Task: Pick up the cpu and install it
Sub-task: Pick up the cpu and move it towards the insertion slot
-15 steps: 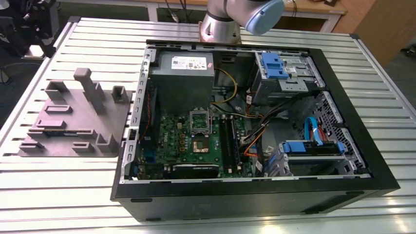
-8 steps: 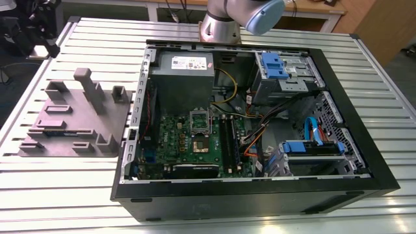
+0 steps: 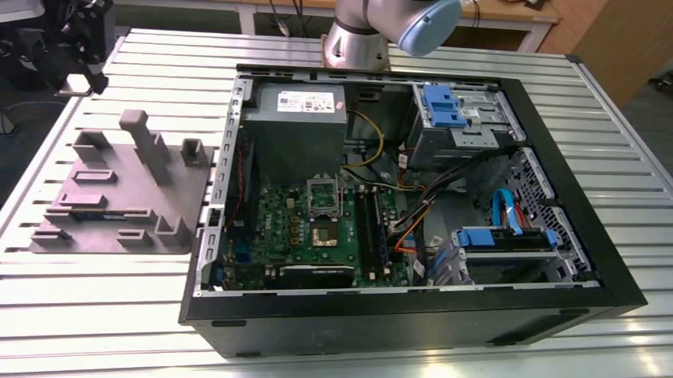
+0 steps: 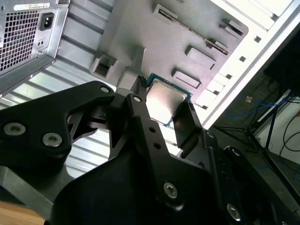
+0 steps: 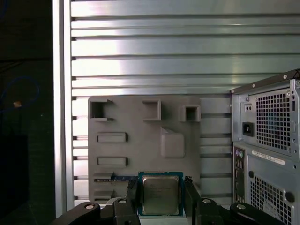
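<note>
**Holding the cpu by its edges over the grey fixture**

Gripper [image 5: 161, 186] is closed to a narrow gap on the cpu [image 5: 161, 194], with the fingers [image 5: 190, 190] pressing two opposite sides. In both wrist views the chip sits flat between them, metal top toward the cameras, and looks lifted clear of the grey fixture [image 5: 140, 140] on the slatted table [image 5: 140, 47].

Handling, as a judgement: light, stiff and thin, with a smooth, slippery lid. The underside contacts are fragile, so the thin green edges are the right hold. The bite there is shallow, so a tilt or bump could twist it loose.

Edges and room: above the fixture there is only open table, with the case [image 5: 262, 140] rear just beside it. In the exterior view the socket [image 3: 324, 233] sits deep inside the case walls. It lies between the silver-grey power supply box [image 3: 299, 118] and the card below, with the black memory slots [image 3: 368, 220] just beside it and cables [image 3: 415, 228] near. Room there is tight on all sides, open from above.
</note>
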Action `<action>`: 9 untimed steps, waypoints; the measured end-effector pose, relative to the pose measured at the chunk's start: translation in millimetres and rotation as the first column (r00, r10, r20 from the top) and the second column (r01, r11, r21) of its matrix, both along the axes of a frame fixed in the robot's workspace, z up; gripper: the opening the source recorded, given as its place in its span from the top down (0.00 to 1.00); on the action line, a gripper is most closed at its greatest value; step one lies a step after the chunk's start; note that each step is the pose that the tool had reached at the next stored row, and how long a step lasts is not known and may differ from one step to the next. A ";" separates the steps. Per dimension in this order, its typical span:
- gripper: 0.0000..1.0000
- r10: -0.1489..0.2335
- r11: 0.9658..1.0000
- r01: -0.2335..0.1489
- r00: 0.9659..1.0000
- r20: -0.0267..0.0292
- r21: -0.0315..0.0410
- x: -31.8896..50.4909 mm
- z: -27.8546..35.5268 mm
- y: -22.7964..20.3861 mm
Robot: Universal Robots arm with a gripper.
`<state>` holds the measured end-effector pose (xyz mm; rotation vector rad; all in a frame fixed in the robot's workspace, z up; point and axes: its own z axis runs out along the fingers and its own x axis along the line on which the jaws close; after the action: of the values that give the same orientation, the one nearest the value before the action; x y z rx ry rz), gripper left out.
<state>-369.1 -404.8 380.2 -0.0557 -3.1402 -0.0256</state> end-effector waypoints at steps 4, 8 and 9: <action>0.53 0.000 1.000 0.000 1.000 0.000 0.000 4.7 -0.1 0.0; 0.53 0.000 1.000 0.000 1.000 0.000 0.000 8.8 -0.2 0.0; 0.53 0.000 1.000 0.000 1.000 0.000 0.000 9.8 -0.3 0.0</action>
<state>-359.3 -404.8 379.9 -0.0558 -3.1403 -0.0256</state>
